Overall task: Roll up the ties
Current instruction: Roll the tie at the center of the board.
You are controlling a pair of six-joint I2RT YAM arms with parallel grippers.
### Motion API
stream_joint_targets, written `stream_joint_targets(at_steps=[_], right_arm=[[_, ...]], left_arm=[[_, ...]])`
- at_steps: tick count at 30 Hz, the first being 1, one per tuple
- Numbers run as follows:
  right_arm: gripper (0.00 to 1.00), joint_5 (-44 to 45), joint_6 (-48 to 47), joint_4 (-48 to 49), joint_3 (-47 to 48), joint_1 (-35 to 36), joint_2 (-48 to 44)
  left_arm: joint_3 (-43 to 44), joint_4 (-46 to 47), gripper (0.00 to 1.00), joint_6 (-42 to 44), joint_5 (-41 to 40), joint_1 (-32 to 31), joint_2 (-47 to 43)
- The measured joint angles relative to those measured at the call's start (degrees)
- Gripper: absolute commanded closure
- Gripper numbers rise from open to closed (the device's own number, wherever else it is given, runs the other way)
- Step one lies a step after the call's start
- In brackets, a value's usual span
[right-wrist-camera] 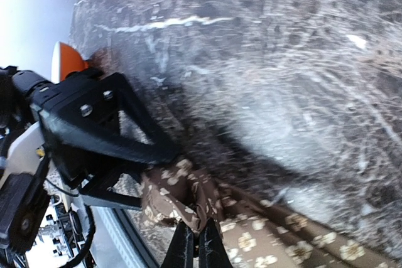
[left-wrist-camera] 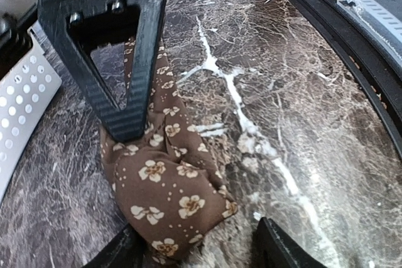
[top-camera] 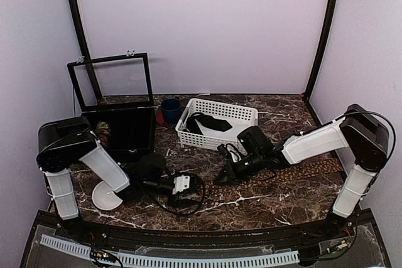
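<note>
A brown tie (top-camera: 295, 171) with a tan flower pattern lies flat along the table toward the right. Its left end is bunched into a fold (left-wrist-camera: 169, 186). My right gripper (right-wrist-camera: 196, 243) is shut on that fold (right-wrist-camera: 188, 196); in the top view the right gripper (top-camera: 223, 177) sits at the tie's left tip. My left gripper (left-wrist-camera: 198, 255) is open, its fingers either side of the fold, which lies against the left finger (left-wrist-camera: 119, 254). In the top view the left gripper (top-camera: 200, 183) faces the right one closely. A dark tie (top-camera: 213, 123) lies in the white basket (top-camera: 248, 112).
A black box (top-camera: 129, 131) with its lid raised stands at the back left, something brown (top-camera: 103, 132) inside. A blue cup (top-camera: 170, 110) is beside the basket. A white bowl (top-camera: 107, 199) sits under the left arm. A black rail (left-wrist-camera: 352, 36) edges the table's front.
</note>
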Motion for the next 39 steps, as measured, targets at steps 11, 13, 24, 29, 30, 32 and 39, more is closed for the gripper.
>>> stream_joint_targets(at_steps=[11, 13, 24, 29, 30, 32, 39], right_arm=[[1.00, -0.7, 1.6, 1.0, -0.1, 1.6, -1.6], [1.00, -0.8, 1.6, 1.0, -0.1, 1.7, -1.6], [1.00, -0.8, 1.9, 0.6, -0.1, 1.9, -1.6], [1.00, -0.8, 1.9, -0.2, -0.1, 1.9, -1.6], [1.00, -0.8, 1.9, -0.2, -0.1, 1.9, -1.6], [1.00, -0.8, 1.9, -0.4, -0.1, 1.9, -1.6], [1.00, -0.8, 1.9, -0.4, -0.1, 1.9, -1.6]], left_arm=[[-2.0, 2.8, 0.12, -6.8, 2.3, 0.0, -1.1], [-2.0, 3.3, 0.14, -6.8, 2.7, 0.0, -1.0], [-0.8, 5.4, 0.35, -2.9, 6.1, -0.4, 2.0], [-3.0, 7.0, 0.14, -3.0, 2.6, -0.4, 1.6], [-3.5, 7.2, 0.09, -3.6, 1.8, -0.5, 1.0], [-4.2, 7.2, 0.05, -5.6, -0.5, -0.5, -0.3], [-4.8, 7.0, 0.01, -19.6, -10.1, -1.6, -5.2]])
